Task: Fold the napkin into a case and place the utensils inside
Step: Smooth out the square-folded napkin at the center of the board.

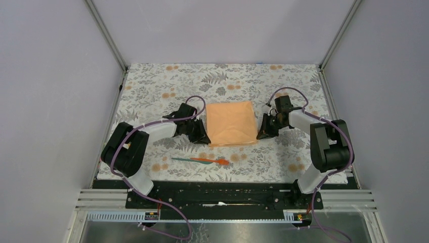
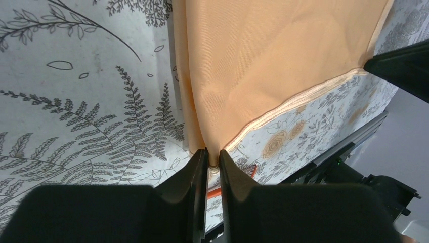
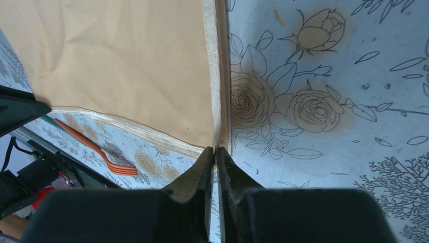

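Note:
The peach-orange napkin (image 1: pixel 230 123) lies folded in half on the floral tablecloth. My left gripper (image 1: pixel 203 139) is closing on its near left corner; the left wrist view shows the cloth (image 2: pixel 263 61) between the fingertips (image 2: pixel 199 162). My right gripper (image 1: pixel 261 135) is shut on the near right corner, with the napkin's hemmed edge (image 3: pixel 215 91) running into the closed tips. The utensils lie crossed in front of the napkin: a teal-green piece (image 1: pixel 184 159) and an orange-red fork (image 1: pixel 215 161). The fork also shows in the right wrist view (image 3: pixel 101 152).
The grey floral tablecloth (image 1: pixel 162 91) covers the table. A black rail (image 1: pixel 222 195) runs along the near edge by the arm bases. Grey walls close in the sides and back.

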### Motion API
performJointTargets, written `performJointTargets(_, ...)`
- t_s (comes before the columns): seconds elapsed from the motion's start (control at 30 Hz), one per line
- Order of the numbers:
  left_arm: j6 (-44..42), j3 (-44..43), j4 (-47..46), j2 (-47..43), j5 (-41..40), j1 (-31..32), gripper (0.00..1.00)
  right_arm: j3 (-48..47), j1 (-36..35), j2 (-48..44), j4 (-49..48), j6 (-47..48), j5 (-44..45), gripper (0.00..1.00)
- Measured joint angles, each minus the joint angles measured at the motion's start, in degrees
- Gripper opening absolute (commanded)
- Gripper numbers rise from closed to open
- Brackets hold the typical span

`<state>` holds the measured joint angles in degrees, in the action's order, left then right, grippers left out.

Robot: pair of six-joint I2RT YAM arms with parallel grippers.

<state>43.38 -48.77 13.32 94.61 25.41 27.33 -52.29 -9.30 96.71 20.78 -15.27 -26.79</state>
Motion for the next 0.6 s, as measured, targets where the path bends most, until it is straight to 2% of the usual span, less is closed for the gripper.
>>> performJointTargets(0.2,-0.22,0.07,0.09,-0.02,-1.18,0.00,0.11,0.11,0.00,-2.34,1.22,0.00,-0.81,0.04)
performJointTargets(0.37,-0.22,1.40,-0.33,-0.04,-2.12,0.02,0.11,0.90,0.00,-3.74,1.03,-0.09,-2.40,0.07)
performJointTargets(0.47,-0.24,2.08,-0.28,-0.04,-2.64,0.07,0.15,2.08,0.00,-3.52,0.98,-0.31,-3.06,0.15)
performJointTargets(0.53,-0.24,2.34,-0.26,-0.04,-2.89,0.07,0.19,2.34,0.00,-2.84,1.01,-0.46,-3.30,0.26)
performJointTargets(0.6,-0.37,2.34,0.09,-0.11,-3.23,0.07,0.32,2.34,0.00,-2.43,1.09,-0.57,-2.80,0.36)
